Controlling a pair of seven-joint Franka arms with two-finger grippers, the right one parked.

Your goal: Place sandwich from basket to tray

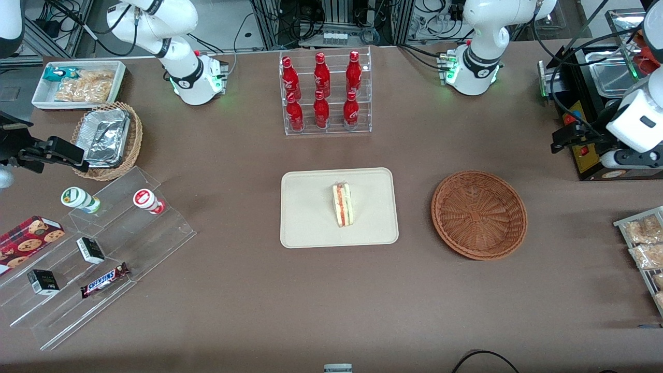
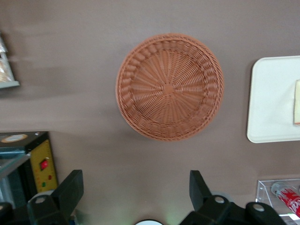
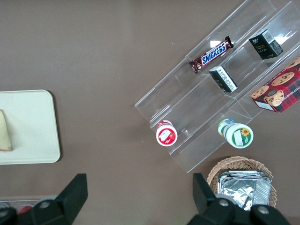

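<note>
One sandwich (image 1: 343, 204) sits on the tray (image 1: 305, 228) in the middle of the table, lying on the bare cream surface with its red, green and yellow filling edge facing up; it's roughly centred, a bit toward the working arm's side; the reddish-brown basket (image 1: 479, 214) sits beside the tray toward the working arm's end, well apart from it, and there's nothing in it, just bare weave; toward the parked arm's end there's a clear stepped display (image 1: 98, 259) with a Snickers bar (image 1: 105, 280), a couple of small dark boxes, a cookie box (image 1: 26, 241) and two little cups; farther from the front camera than the tray stands a clear rack of red bottles (image 1: 325, 93); the tan wicker basket with foil trays (image 1: 107, 139) and a white bin of snacks (image 1: 78, 83) are up by the parked arm; the left gripper (image 2: 136, 190) hangs high over the table up near the black machine (image 1: 595, 103), fingers (image 2: 70, 190) spread wide, released, holding nothing, looking straight down at the basket.
</note>
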